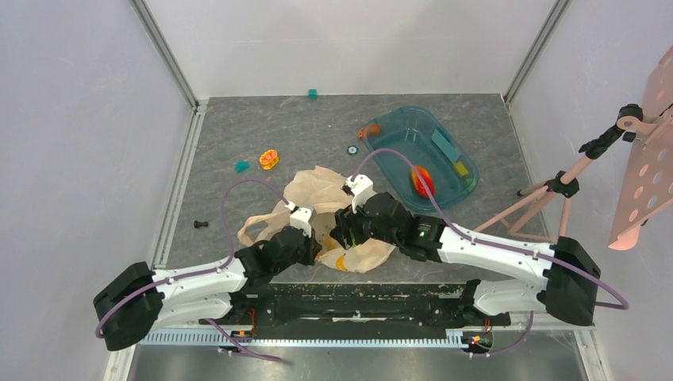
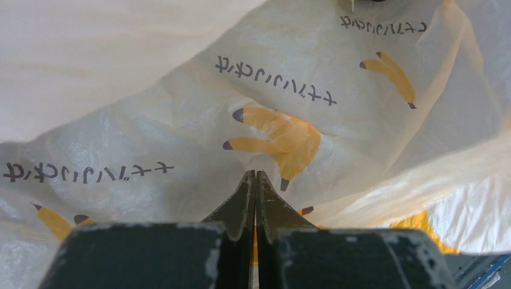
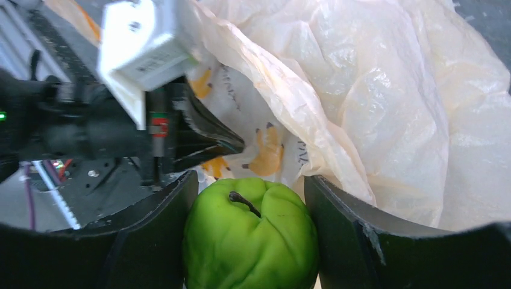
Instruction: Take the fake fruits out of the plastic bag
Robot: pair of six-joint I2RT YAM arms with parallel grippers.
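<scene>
The plastic bag [image 1: 317, 187], pale peach with printed banana marks, lies crumpled at the table's near middle. My left gripper [image 1: 308, 228] is at its near-left edge. In the left wrist view the left gripper [image 2: 255, 174] is shut, with the plastic bag [image 2: 181, 120] lying behind the fingers. My right gripper [image 3: 250, 180] is shut on a glossy green fruit [image 3: 250, 241] with a dark stem, right at the mouth of the plastic bag [image 3: 391, 90]. A red-orange fruit [image 1: 421, 179] lies in the teal tub [image 1: 397, 119]. Whatever else is in the bag is hidden.
The teal tub at the back right also holds small blocks. An orange-yellow ring toy [image 1: 269, 159] and a teal block [image 1: 242, 166] lie left of the bag. A small dark piece [image 1: 201, 225] sits near the left rail. A pink stand [image 1: 555, 190] leans in at the right.
</scene>
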